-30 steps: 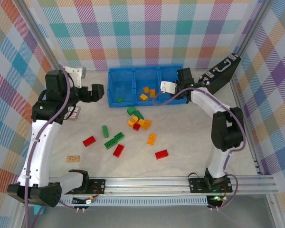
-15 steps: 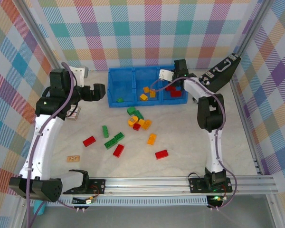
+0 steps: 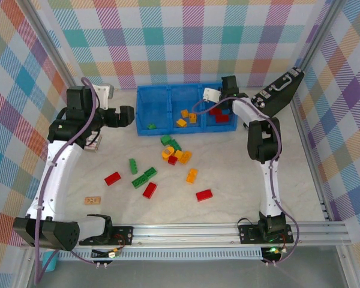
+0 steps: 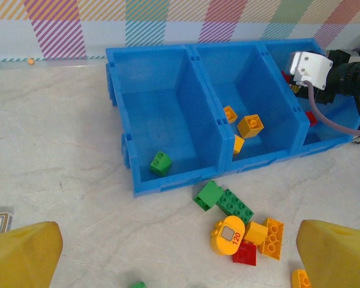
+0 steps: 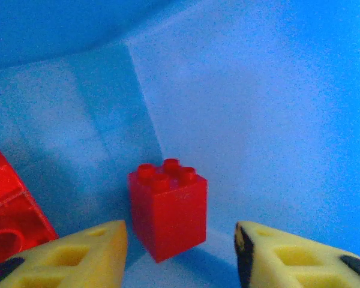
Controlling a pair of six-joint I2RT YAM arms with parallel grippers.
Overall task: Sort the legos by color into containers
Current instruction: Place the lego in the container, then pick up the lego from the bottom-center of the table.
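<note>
Top view: my left claw point(image 3: 127, 116) is hovering just left of the blue tray point(image 3: 168, 87), fingers spread wide with nothing between them. My right claw point(image 3: 215, 107) is reaching down into the tray's right compartment, over the red legos point(image 3: 221, 116) lying there. Loose legos point(image 3: 171, 151) in all three colors are sitting in a cluster and scattered across the table point(image 3: 240, 168) near the tray, and a tan tile point(image 3: 93, 200) is lying well apart at the left. Left wrist view: my left claw point(image 3: 127, 116) is pointing at the tray point(image 4: 168, 183). A green brick point(image 4: 161, 162) is resting in the left compartment and orange bricks point(image 4: 251, 125) in the middle one. Right wrist view: my right claw point(image 5: 181, 264) is standing apart. A red cube point(image 5: 168, 207) is sitting upright on the blue floor between the fingers, a gap showing on each side, with another red brick point(image 5: 9, 222) at the left edge.
</note>
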